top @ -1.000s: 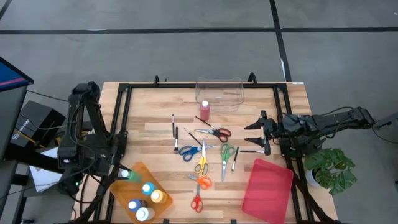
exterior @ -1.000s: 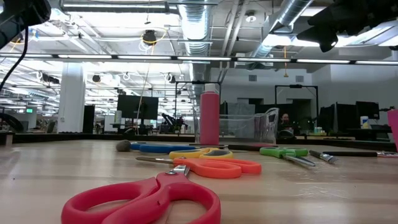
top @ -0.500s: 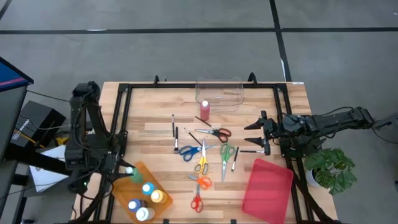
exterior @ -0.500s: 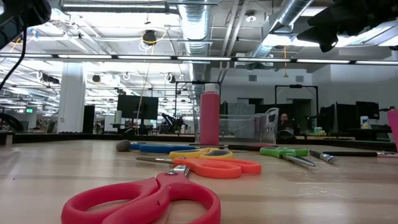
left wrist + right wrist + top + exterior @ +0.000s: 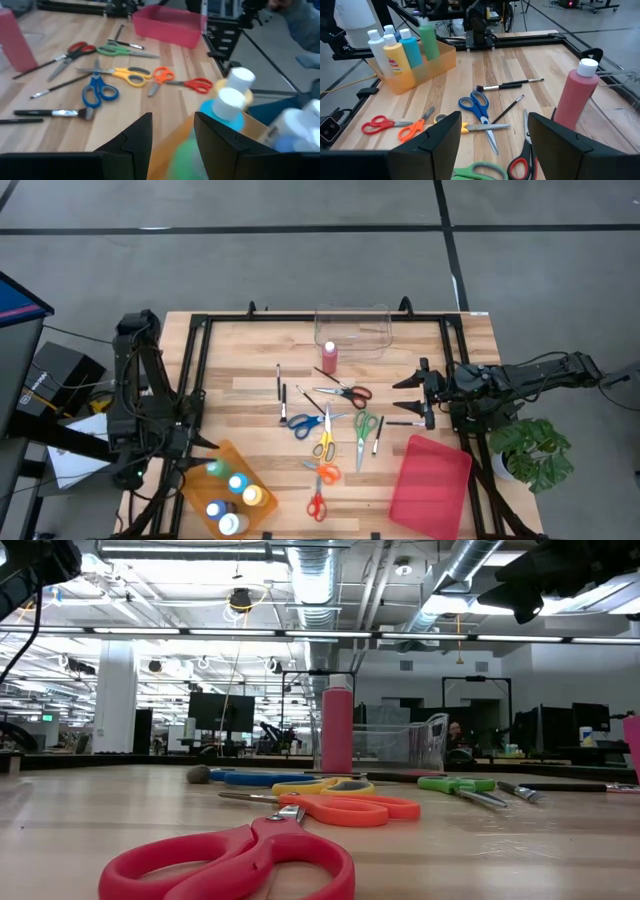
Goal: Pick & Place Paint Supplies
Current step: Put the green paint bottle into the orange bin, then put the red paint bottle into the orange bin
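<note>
Green paint bottle (image 5: 214, 469) is stood in the orange tray (image 5: 262, 512) at the table's near left, beside the blue, yellow and white bottles; the left gripper (image 5: 200, 444) is positioned just beside it, fingers apart. Red bottle (image 5: 329, 357), scissors (image 5: 322, 447) and brushes (image 5: 283, 402) are spread mid-table. The right gripper (image 5: 412, 394) is held at the right, fingers apart, empty.

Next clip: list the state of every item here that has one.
left hand, over the orange tray, at the green bottle
right hand, open, empty, hovering
green bottle, upright in the orange tray
yellow bottle, upright in the orange tray
red bottle, upright, capped, beside the clear container
clear container, empty
pink tray, empty
blue scissors, lying flat, closed
</note>
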{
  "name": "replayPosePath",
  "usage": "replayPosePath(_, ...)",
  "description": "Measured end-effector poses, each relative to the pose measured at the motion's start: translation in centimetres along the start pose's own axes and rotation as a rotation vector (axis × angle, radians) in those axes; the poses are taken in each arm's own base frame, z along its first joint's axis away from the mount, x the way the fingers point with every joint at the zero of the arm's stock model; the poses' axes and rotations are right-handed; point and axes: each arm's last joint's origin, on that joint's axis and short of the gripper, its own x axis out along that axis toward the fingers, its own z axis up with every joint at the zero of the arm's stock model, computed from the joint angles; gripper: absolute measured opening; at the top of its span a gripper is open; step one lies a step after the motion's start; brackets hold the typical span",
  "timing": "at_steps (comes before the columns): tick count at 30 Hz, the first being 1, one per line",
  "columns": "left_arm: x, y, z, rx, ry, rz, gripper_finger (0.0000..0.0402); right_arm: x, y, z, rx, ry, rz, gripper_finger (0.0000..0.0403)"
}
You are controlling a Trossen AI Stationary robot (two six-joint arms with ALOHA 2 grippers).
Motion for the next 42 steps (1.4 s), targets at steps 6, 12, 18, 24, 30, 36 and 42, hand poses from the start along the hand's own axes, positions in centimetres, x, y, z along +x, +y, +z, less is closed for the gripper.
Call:
replayPosePath(6, 0.5, 0.1, 0.2, 0.031, 0.003, 0.030, 0.0120, 0.0, 0.0, 0.0, 0.000, 0.001, 0.000, 0.0226)
replayPosePath(12, 0.5, 0.1, 0.3, 0.034, -0.029, 0.041, 0.0112, 0.0, 0.0, -0.2, -0.005, 0.023, -0.003, 0.0226)
replayPosePath(18, 0.6, 0.2, 0.7, 0.032, -0.147, 0.091, 0.0142, 0.0, 0.0, -0.2, -0.005, 0.022, -0.004, 0.0226)
replayPosePath(24, 2.1, -0.2, 3.2, 0.021, -0.222, 0.219, 0.0201, 0.0, 0.0, -0.2, -0.005, 0.023, -0.004, 0.0226)
replayPosePath(30, 4.8, 0.0, 7.7, 0.048, -0.170, 0.307, 0.0221, 0.0, 0.0, 0.2, -0.030, -0.016, -0.002, 0.0226)
replayPosePath(36, 7.6, 1.5, 11.5, 0.156, -0.179, 0.261, 0.0201, -2.3, -1.2, 1.0, -0.076, -0.140, -0.049, 0.0205)
replayPosePath(42, 9.5, 4.2, 14.0, 0.212, -0.234, 0.167, 0.0208, -5.2, -2.2, -0.6, -0.003, -0.242, -0.081, 0.0149)
